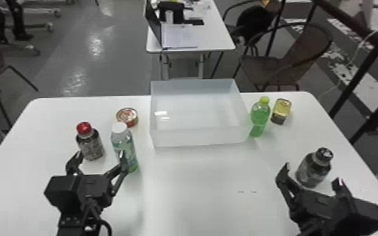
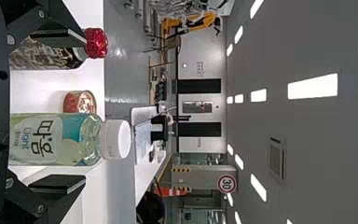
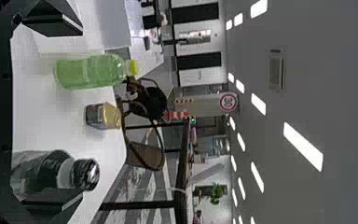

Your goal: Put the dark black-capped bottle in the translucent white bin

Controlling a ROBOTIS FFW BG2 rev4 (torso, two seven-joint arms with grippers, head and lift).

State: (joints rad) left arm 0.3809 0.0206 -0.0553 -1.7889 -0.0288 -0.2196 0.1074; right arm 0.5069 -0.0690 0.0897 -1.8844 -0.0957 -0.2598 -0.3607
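Note:
The dark black-capped bottle stands upright near the table's right edge. My right gripper is open just on the near side of it, one finger to its left and the other at its lower right. In the right wrist view the bottle partly overlaps one finger of the open right gripper. The translucent white bin sits at the back middle of the table. My left gripper is parked open at the left, by two bottles; in its wrist view the left gripper has a white-capped bottle in front.
A green bottle and a yellow-topped small container stand right of the bin. Left of it are a round tin, the white-capped bottle and a red-capped dark bottle. The white table ends close to the black-capped bottle.

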